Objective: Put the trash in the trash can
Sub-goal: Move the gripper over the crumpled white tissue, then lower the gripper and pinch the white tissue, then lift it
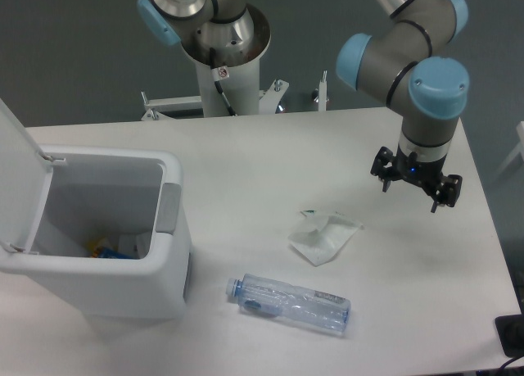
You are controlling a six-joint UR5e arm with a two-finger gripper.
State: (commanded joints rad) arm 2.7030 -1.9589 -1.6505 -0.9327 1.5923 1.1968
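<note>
The crumpled white wrapper lies on the table near the middle. The clear plastic bottle with a blue cap lies on its side in front of it, cap to the left. The white trash can stands at the left with its lid swung up and open; some items lie inside at the bottom. My gripper hangs above the table to the right of the wrapper, apart from it. Its fingers are spread and hold nothing.
The arm's base column stands at the table's far edge. The table's right edge runs close to the gripper. A dark object shows at the lower right corner, off the table.
</note>
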